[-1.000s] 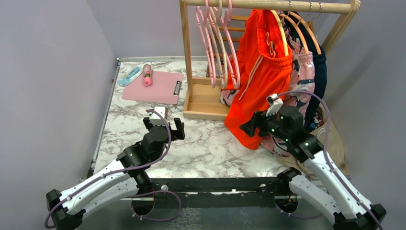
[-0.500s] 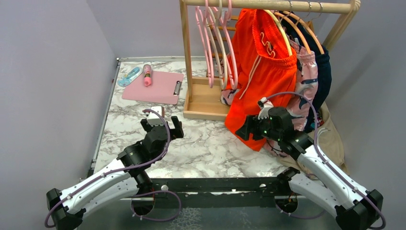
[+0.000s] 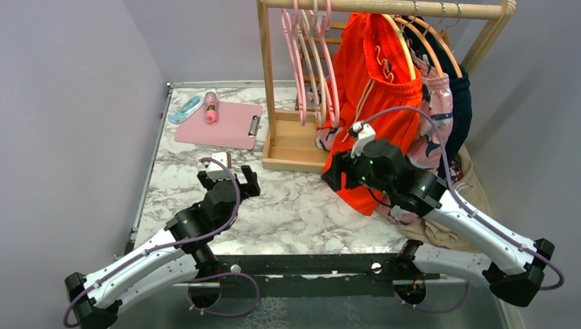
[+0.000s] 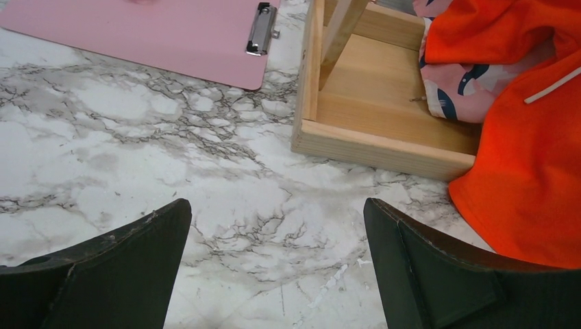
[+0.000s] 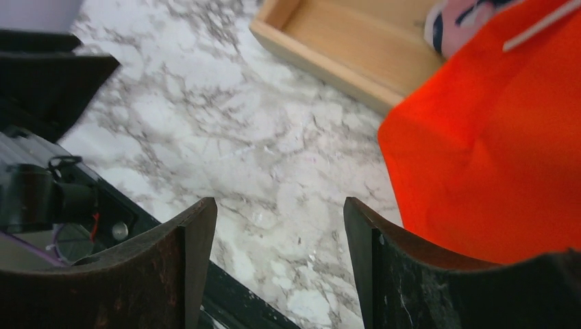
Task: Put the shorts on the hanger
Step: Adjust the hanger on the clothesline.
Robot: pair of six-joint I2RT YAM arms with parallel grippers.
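**Shorts hung, right arm clear**

Bright orange-red fabric shorts (image 3: 373, 103) hang on the thin pale-yellow hanger (image 3: 405, 51) at the wooden rail (image 3: 384, 7). Your right gripper (image 3: 329, 181) has swung left off the hem, jaws parted and empty. Your left gripper (image 3: 229, 179) is wide open and empty. The task looks done.

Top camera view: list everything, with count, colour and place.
shorts: one, orange-red, on hanger
hanger: one, pale yellow, on rail
pink hangers: several, pink, rail's left end
rack: one, wooden, table's far side
patterned shorts: one, pink, right of shorts
dark garment: one, navy, rail's right end
beige garment: one, beige, table's right edge
clipboard: one, pink, far left
tube: one, pink, on clipboard
blue object: one, light blue, beside clipboard
table: one, marbled white, under everything
left pincer: one, black, open, above table
right pincer: one, black, open, beside shorts
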